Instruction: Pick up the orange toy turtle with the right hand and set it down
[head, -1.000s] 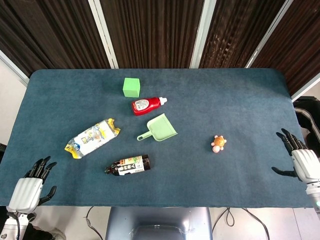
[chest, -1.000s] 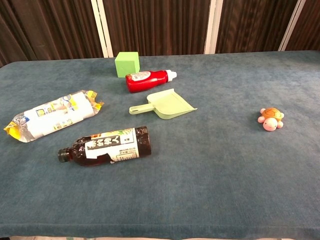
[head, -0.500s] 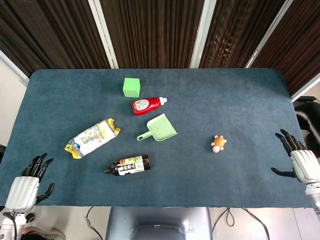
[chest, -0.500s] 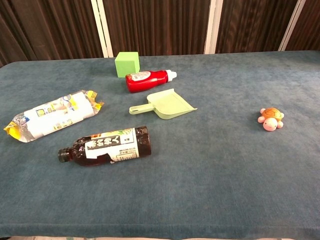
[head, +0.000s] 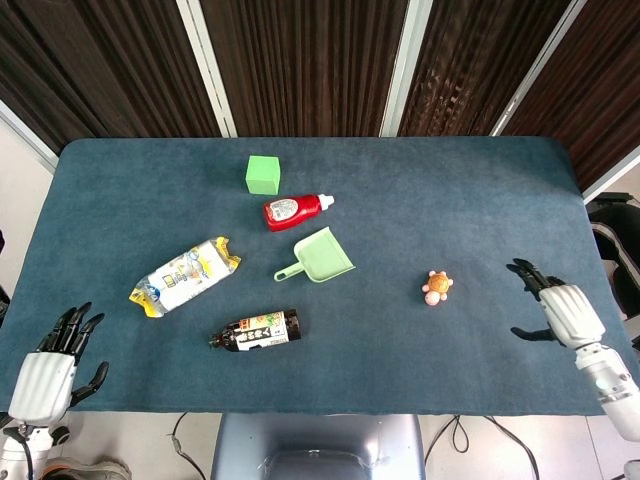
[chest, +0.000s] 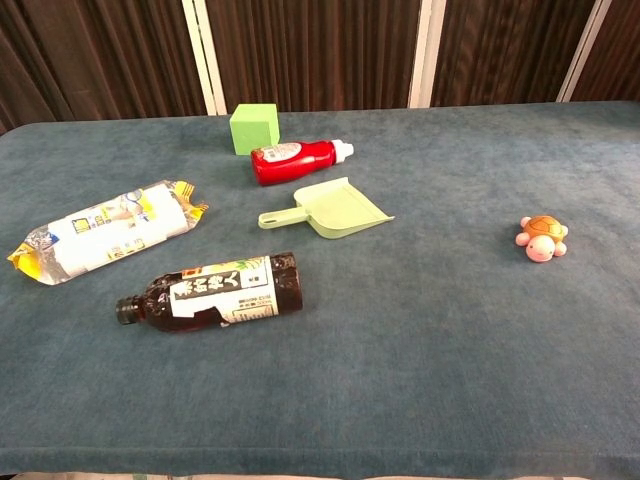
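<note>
The orange toy turtle with pink head and feet sits upright on the blue table cloth, right of centre. My right hand hovers over the table's right side, fingers spread and empty, well to the right of the turtle. My left hand is at the near left corner, fingers apart, holding nothing. Neither hand shows in the chest view.
A green dustpan, red bottle, green cube, snack packet and dark drink bottle lie left of the turtle. The table's right edge is near my right hand.
My right hand has moved left, in over the table toward the turtle. My left hand has slipped slightly up and left. The objects have not moved.
</note>
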